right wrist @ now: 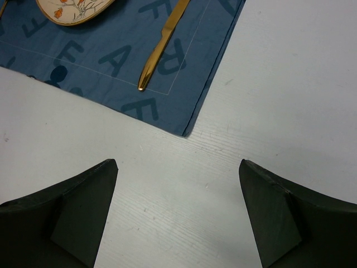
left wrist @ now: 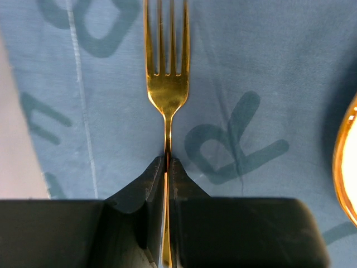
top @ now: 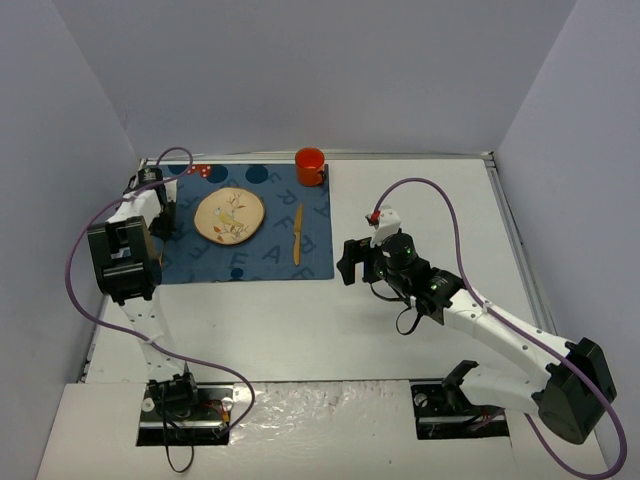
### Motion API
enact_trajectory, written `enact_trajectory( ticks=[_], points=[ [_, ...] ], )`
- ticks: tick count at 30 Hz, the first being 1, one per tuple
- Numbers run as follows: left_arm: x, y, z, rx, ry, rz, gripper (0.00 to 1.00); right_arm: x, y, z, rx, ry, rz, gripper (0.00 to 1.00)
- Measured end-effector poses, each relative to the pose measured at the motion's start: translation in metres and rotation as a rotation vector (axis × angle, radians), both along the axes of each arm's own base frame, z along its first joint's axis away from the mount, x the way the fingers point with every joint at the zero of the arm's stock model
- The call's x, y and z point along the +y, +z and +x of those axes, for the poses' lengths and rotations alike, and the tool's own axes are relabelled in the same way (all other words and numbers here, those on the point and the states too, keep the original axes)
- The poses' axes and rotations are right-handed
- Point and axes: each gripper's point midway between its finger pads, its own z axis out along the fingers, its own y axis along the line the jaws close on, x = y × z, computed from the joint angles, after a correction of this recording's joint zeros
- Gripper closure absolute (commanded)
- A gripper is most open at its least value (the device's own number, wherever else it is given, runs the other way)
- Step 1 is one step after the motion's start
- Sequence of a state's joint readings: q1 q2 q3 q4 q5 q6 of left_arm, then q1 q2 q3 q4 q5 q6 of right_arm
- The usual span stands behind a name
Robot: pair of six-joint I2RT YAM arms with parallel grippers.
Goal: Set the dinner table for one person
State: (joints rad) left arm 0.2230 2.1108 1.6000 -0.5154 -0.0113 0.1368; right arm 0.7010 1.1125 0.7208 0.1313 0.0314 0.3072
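ok so the left gripper (left wrist: 167, 166) is clamped tight on the handle of a gold fork (left wrist: 166, 89), just left of the plate (top: 229, 215), with the tines pointing away from the arm bases. I can't tell if the fork is touching the blue lettered placemat (top: 250, 265) or hanging just above it. If I were doing this step, I'd keep the handle parallel to the gold knife (top: 297, 235) on the plate's right, leave a small gap from the plate's rim, and bring it down until it lies flat. Then I'd open the jaws straight apart so nothing drags the fork crooked, since the cloth could bunch up. The right gripper (right wrist: 178, 167) is well right of the plate with its jaws spread wide, holding nothing. The white dinner table (top: 300, 320) runs under the plate and everything else, with most of its bare surface right of the plate and nearer the arms. Count: one plate, one fork, one knife, one orange mug (top: 310, 165) beyond the plate to the right, one placemat.
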Motion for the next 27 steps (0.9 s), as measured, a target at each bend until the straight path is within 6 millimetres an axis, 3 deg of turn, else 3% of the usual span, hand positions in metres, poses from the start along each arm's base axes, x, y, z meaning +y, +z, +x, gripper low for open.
enact_trajectory(
  ticks=[22, 27],
  points=[
    [-0.005, 0.002, 0.012, -0.045, -0.03, -0.055, 1.0, -0.001, -0.005, 0.001, 0.002, 0.002, -0.024, 0.13],
    [0.0, 0.001, 0.011, -0.046, -0.017, -0.057, 0.79, -0.001, -0.005, 0.001, 0.001, 0.003, -0.025, 0.13]
  ],
)
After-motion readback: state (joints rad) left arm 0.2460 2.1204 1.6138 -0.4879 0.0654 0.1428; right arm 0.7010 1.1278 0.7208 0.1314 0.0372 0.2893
